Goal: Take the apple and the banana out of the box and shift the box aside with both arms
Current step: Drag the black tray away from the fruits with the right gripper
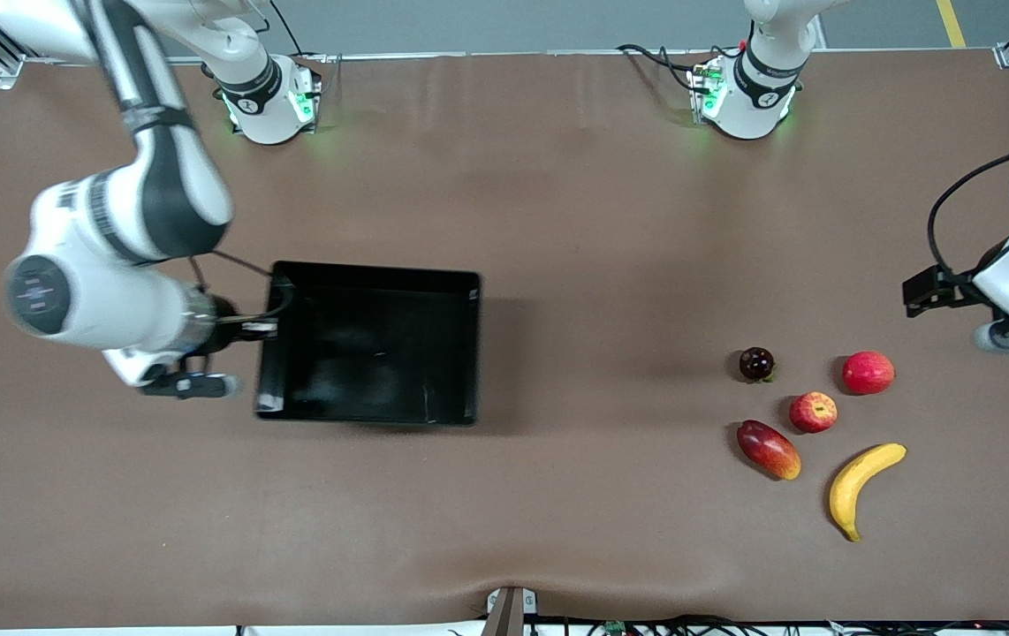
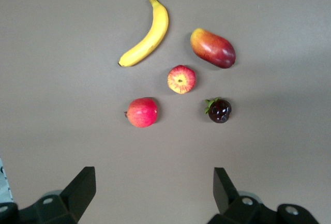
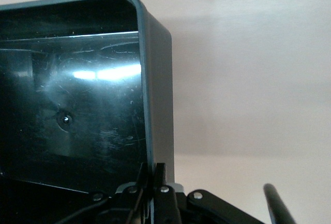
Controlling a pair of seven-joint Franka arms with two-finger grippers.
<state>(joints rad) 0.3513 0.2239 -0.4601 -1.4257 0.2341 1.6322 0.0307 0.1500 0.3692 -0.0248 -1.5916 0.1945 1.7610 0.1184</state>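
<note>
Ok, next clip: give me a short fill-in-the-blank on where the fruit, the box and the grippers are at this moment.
1. The right gripper is shut on the wall of the black ____.
2. The box holds ____ fruit.
3. The banana lies on the table, nearer to the front camera than the ____.
4. The left gripper, over bare table beside the fruit, is ____.

Missing words: box; no; apple; open

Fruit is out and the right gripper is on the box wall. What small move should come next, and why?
Probably the right gripper, shut on the wall of the box, should slide it a little toward its own end of the table. The box looks empty; the apple and banana already lie on the table under the waiting, open left gripper.
</note>
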